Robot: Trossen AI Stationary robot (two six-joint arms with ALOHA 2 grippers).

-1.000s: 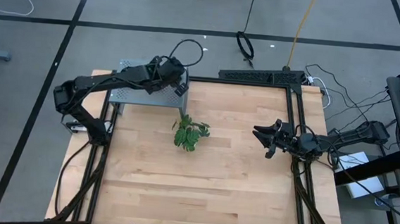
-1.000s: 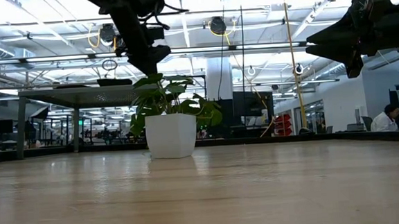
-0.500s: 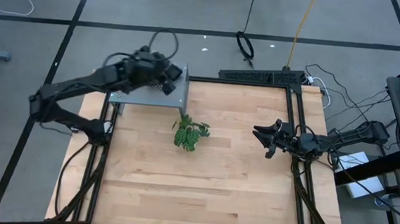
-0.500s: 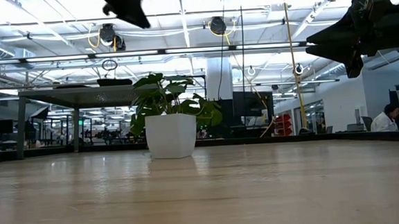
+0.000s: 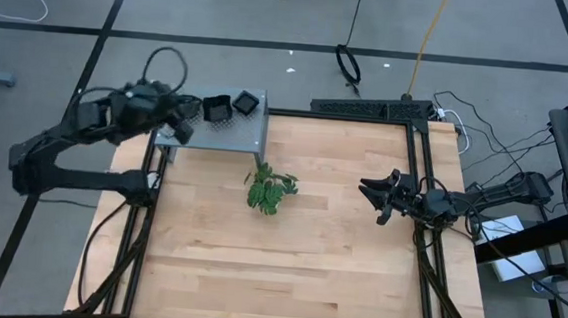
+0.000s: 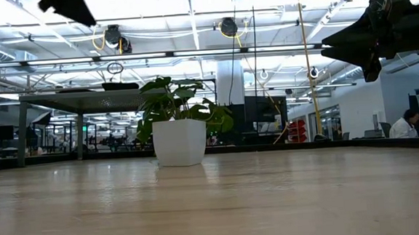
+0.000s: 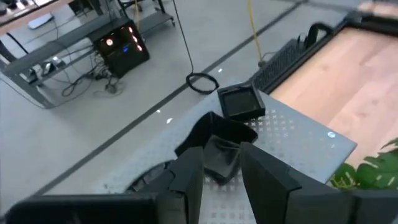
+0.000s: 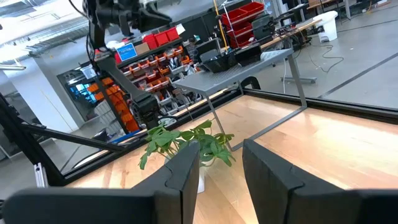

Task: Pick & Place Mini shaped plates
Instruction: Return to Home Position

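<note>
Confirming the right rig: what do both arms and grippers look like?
The left arm and right arm are dark, slender and jointed; a black cable loops above the left one's wrist. The left gripper and right gripper each have two flat, blocky dark fingers.

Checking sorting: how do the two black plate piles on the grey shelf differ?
The square black plate pile has straight edges and sits by a corner; the irregular black plate pile has uneven outlines and lies nearer the left gripper. Both are matte, on the grey perforated shelf.
</note>
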